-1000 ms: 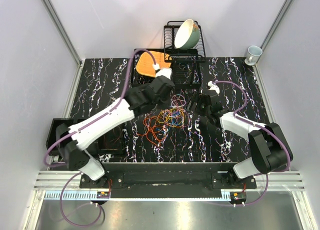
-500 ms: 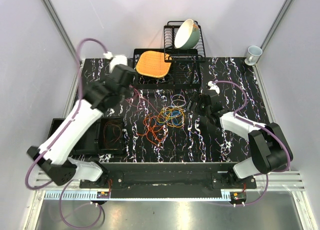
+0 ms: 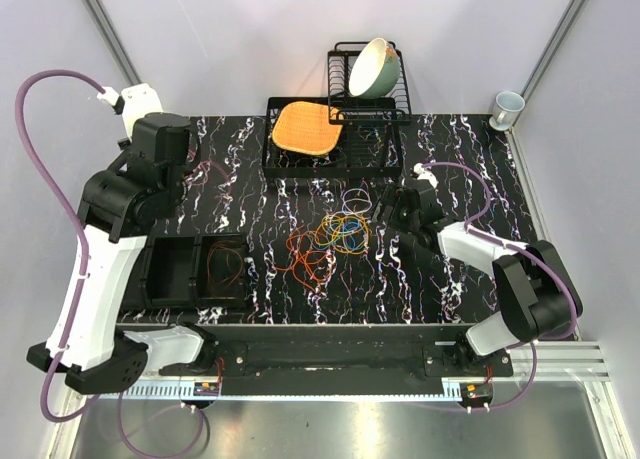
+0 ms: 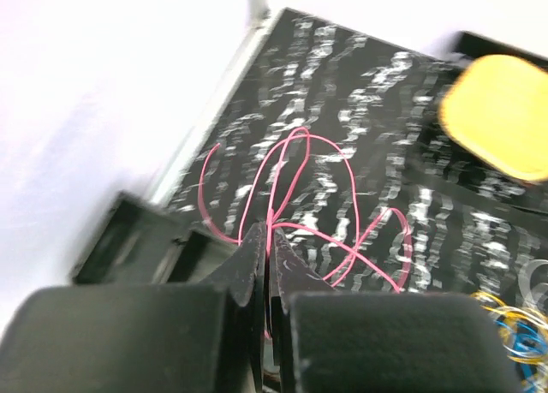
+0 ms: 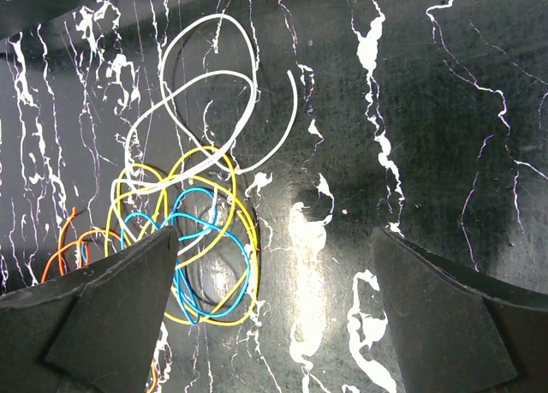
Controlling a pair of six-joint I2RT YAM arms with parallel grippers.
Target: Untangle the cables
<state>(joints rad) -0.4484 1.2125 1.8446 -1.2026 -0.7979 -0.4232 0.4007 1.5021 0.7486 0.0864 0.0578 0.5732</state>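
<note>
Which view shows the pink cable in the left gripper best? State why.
Left wrist: the pink cable loops across the frame, pinched in the shut left gripper. Top external shows it only as a faint thread; right wrist shows the other cables, not this one.

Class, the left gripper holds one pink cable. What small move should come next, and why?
Probably swing the left gripper over the black tray and open it: the pink cable hangs clear of the tangle, and the tray already holds a few loose cables.

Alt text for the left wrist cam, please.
The left gripper, shut, pinches a thin pink cable whose loops hang over the black marbled table. A black bin sits lower left; yellow and blue cables show at lower right.
</note>
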